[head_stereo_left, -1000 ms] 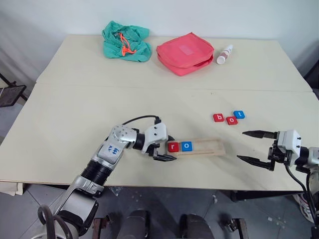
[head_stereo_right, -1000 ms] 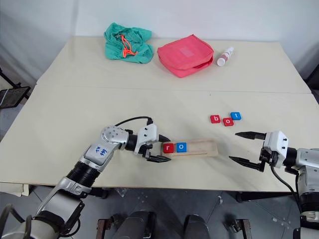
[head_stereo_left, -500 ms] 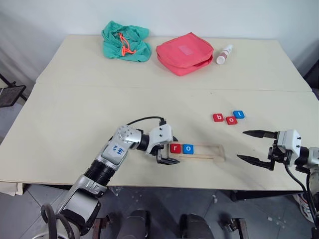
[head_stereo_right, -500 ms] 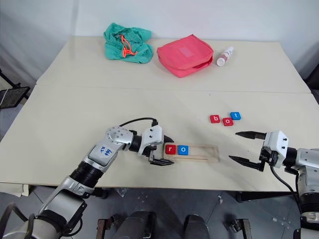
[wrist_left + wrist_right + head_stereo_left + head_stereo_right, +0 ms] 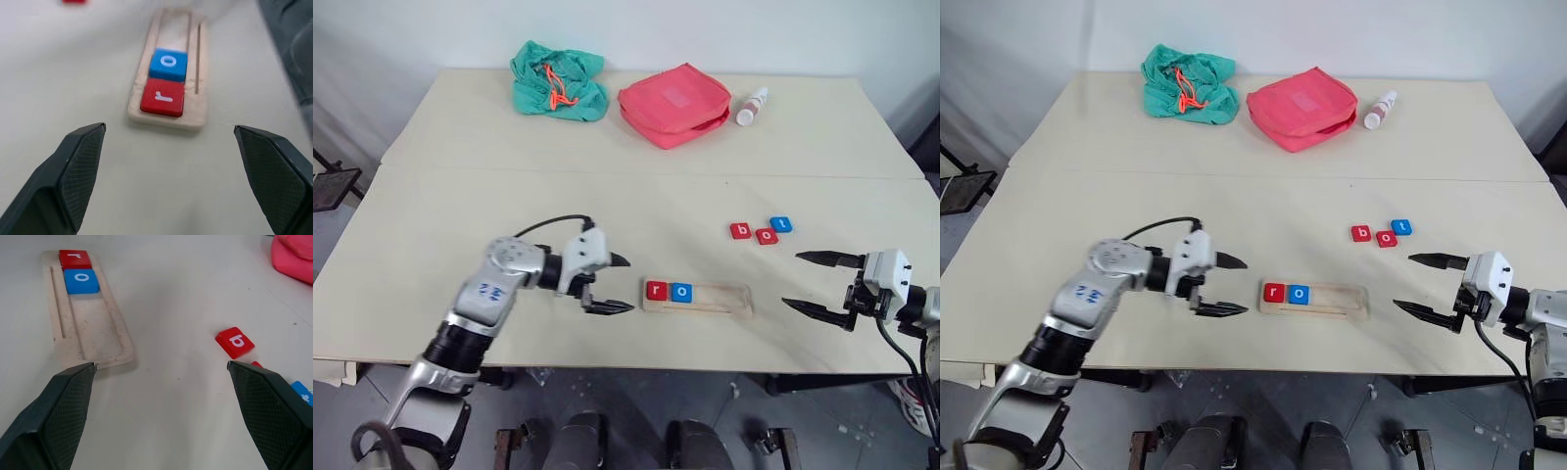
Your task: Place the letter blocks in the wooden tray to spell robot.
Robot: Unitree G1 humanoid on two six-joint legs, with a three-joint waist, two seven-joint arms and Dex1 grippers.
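Head cameras look down over the table [image 5: 440, 196]; both wrist cameras sit low and close, sharing the wooden tray [image 5: 166, 117], somewhat blurred.

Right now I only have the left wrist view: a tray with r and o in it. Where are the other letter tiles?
Observer: Three lie loose on the table, beyond the empty right end of the tray: a red b, a red o and a blue t.
Operator: Are they touching each other?
Observer: The b sits slightly apart; the o and t look nearly corner to corner.
Operator: Anything else on the table?
Observer: Along the far side, a green cloth, a pink pouch and a small white bottle.
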